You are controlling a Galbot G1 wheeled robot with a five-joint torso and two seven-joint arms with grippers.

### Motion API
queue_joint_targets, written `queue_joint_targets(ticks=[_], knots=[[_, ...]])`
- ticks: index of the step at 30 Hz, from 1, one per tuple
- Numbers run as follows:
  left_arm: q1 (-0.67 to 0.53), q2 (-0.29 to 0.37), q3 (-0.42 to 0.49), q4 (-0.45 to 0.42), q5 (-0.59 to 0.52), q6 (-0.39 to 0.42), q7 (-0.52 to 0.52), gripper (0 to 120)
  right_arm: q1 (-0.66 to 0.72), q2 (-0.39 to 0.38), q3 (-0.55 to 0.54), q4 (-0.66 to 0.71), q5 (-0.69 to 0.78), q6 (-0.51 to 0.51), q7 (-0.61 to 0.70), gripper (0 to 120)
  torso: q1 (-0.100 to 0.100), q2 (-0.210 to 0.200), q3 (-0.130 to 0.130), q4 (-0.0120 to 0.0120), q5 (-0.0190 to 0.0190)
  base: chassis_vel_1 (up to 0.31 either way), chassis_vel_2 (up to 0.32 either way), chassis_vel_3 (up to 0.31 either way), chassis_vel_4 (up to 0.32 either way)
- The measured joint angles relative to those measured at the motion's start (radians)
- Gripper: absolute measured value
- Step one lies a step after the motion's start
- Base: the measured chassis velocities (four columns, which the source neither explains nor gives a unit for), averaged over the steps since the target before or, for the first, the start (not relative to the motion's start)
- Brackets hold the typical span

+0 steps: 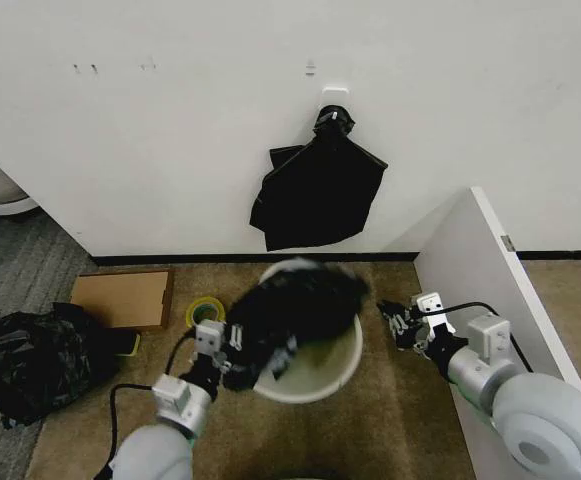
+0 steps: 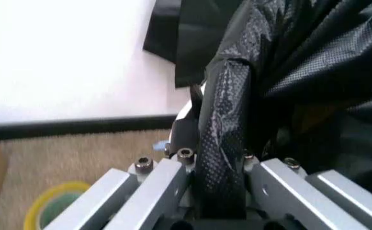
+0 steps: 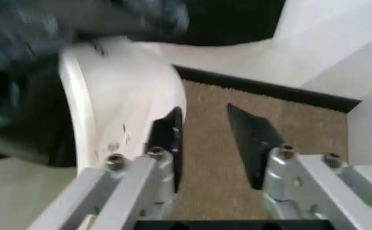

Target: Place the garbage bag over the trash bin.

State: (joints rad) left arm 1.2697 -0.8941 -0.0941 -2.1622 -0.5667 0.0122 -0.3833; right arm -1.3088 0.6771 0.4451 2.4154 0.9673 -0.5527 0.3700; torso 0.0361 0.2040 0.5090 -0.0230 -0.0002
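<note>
A white wall with a dark baseboard backs a brown carpeted floor (image 1: pixel 390 400), and a bundle of black bags (image 1: pixel 317 190) hangs from a hook on that wall. On the floor in front of the robot stands the trash bin (image 1: pixel 335 375), a round white bucket. The garbage bag (image 1: pixel 295 305), glossy and crumpled, is bunched over the bin's opening, covering most of its far and left side and spilling over the left rim, while the near right part of the rim and inside wall stays bare.

The left pincer (image 1: pixel 238 352) sits at the bin's left rim, pressed together on a fold of the garbage bag; the left wrist view shows the black plastic clamped between its metal bars. The right pincer (image 1: pixel 402 322) hangs just beside the bin's right side, its dark fingers (image 3: pixel 253 139) spread apart with only carpet between them, one finger close to the bin's outer wall.

Left of the bin lie a yellow tape roll (image 1: pixel 204 311), a flat cardboard box (image 1: pixel 122 298) and a lumpy mound of black plastic (image 1: pixel 30 360). A white panel (image 1: pixel 470 270) stands on the right.
</note>
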Motion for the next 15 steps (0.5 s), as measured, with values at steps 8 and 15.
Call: queue_joint_targets(ticks=[8,15], knots=[[-0.004,-0.028,-0.010,0.013,-0.032,0.021,-0.051,0,-0.024,0.019,0.086,0.084,0.193,0.015,0.104,59,0.000,0.000,0.000,0.0001,-0.0001,0.000,0.000,0.000,0.000],[-0.006,-0.045,0.005,0.024,0.055,0.008,-0.059,0,-0.019,0.052,0.029,0.085,0.519,0.051,0.141,84,0.000,0.000,0.000,0.0002,0.0003,0.000,0.000,0.000,0.000]])
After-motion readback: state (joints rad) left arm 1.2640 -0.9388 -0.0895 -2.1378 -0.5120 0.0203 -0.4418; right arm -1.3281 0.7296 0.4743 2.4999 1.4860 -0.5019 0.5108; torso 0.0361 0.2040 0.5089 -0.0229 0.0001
